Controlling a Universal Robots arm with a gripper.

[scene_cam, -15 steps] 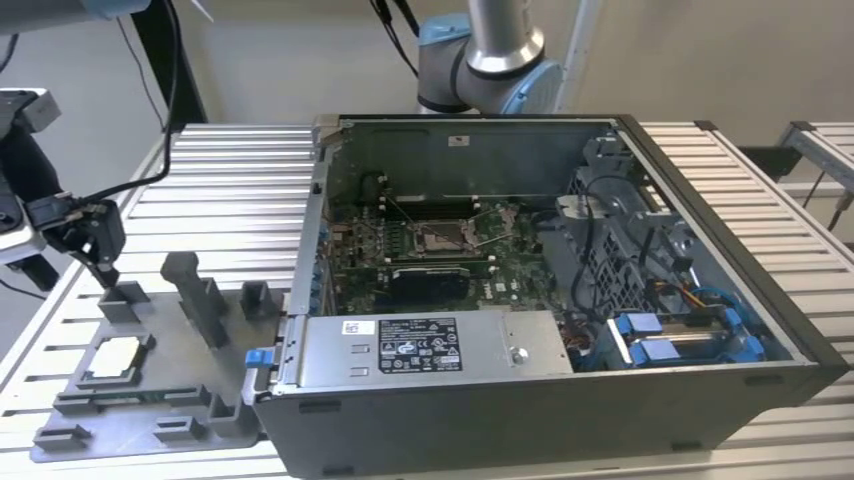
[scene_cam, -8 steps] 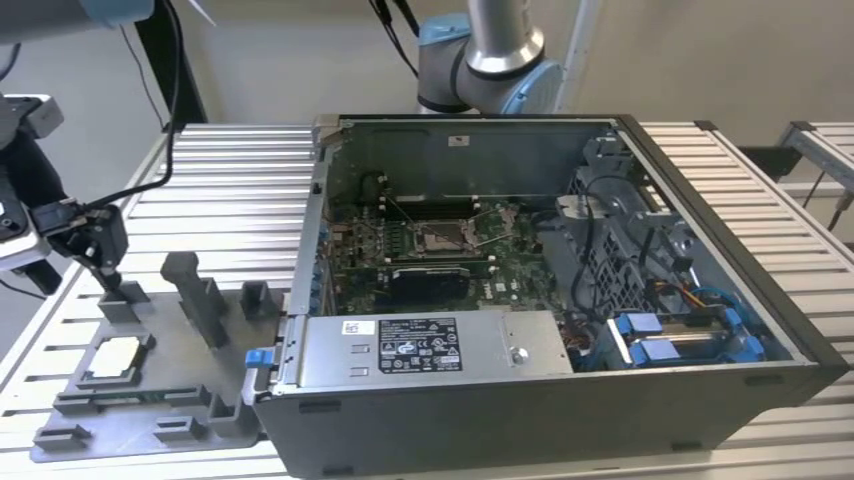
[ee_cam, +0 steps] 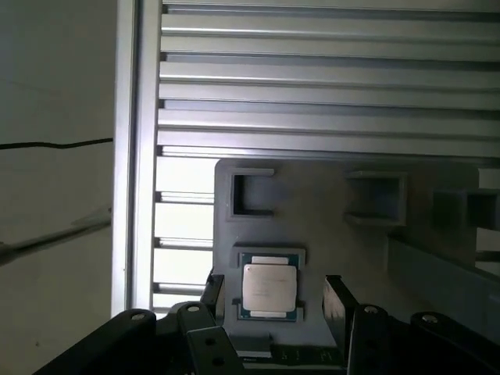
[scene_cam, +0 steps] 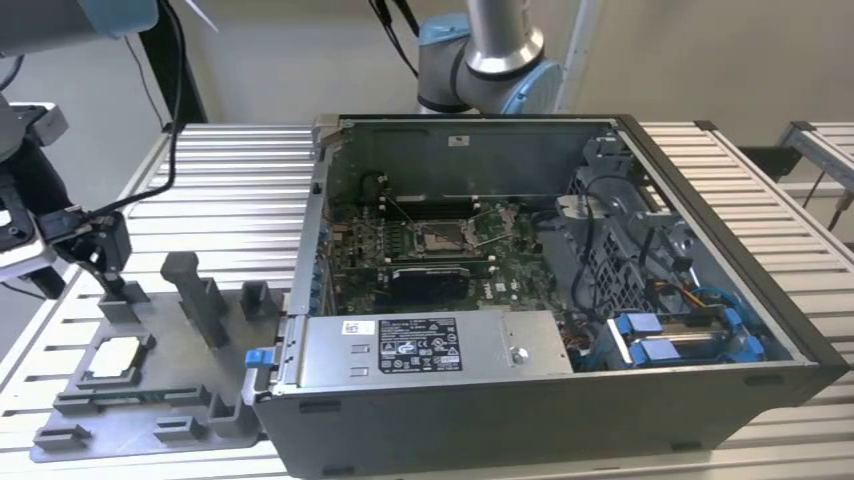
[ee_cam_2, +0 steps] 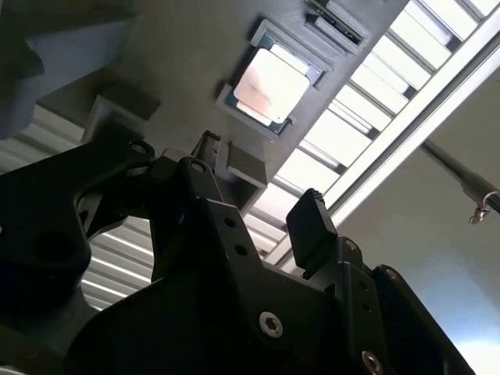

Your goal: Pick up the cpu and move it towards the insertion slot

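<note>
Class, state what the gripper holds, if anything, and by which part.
Nothing: the open gripper hangs above the cpu, which lies in the grey tray.

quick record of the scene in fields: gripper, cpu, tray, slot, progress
gripper: open, above the cpu, not touching it
cpu: silver face up, lying in a recess of the grey tray
insertion slot: on the green motherboard inside the open computer case, to the exterior view's right of the tray
progress: cpu not yet picked up
</note>
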